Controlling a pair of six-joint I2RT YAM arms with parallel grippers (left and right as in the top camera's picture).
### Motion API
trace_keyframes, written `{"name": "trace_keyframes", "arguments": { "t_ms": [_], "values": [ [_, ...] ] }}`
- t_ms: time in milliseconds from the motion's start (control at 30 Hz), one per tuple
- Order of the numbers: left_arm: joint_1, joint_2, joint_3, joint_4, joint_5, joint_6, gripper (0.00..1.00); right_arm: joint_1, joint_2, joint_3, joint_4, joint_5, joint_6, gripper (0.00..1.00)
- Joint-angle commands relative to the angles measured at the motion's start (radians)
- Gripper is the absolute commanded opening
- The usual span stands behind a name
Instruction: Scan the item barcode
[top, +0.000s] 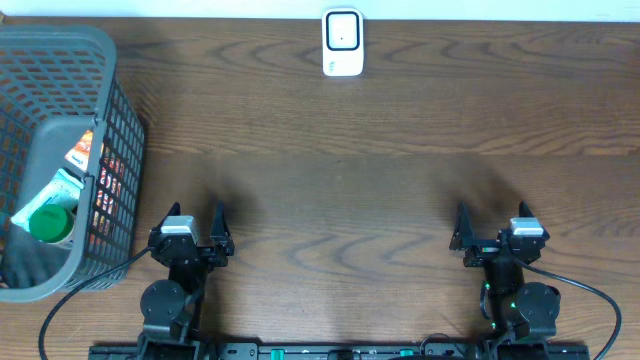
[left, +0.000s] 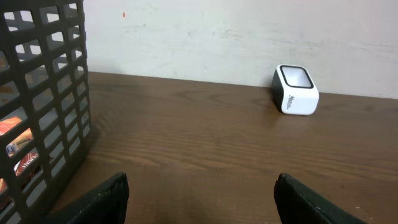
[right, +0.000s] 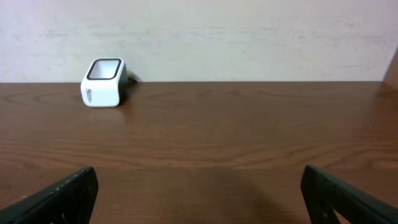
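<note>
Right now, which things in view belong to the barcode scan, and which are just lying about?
For the job: white scanner; grey basket; green-capped container and orange packet inside it; left pincer and right pincer, both open and empty.
Lying about: black cable by the right arm; the wooden table itself.

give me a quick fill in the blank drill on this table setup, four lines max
1. The grey basket stands at the ____ end of the table.
2. The white scanner stands at the table's ____ edge, away from both arms.
3. The left gripper and the right gripper are open and hold ____.
4. The round cap showing in the basket is ____.

Missing words: left; far; nothing; green
</note>
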Motion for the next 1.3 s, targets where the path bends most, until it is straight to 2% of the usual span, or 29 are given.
{"name": "trace_keyframes", "arguments": {
  "t_ms": [0,767,867,1067,1267],
  "values": [
    [0.006,-0.005,-0.014,-0.046,-0.009,0.013,0.76,0.011,-0.005,-0.001,-0.002,0.005,0.01,0.99],
    [0.006,-0.005,-0.014,-0.045,-0.007,0.012,0.75,0.011,-0.005,-0.001,-0.002,0.005,0.01,0.99],
    [0.005,-0.005,-0.013,-0.044,0.068,-0.035,0.75,0.011,-0.005,-0.001,-0.002,0.005,0.01,0.99],
    [0.005,0.013,-0.003,-0.046,0.188,-0.037,0.75,0.011,-0.005,-0.001,-0.002,0.005,0.01,0.99],
    [0.005,0.126,0.048,-0.071,0.288,-0.037,0.75,0.011,-0.004,-0.001,-0.002,0.005,0.01,0.99]
  ]
}}
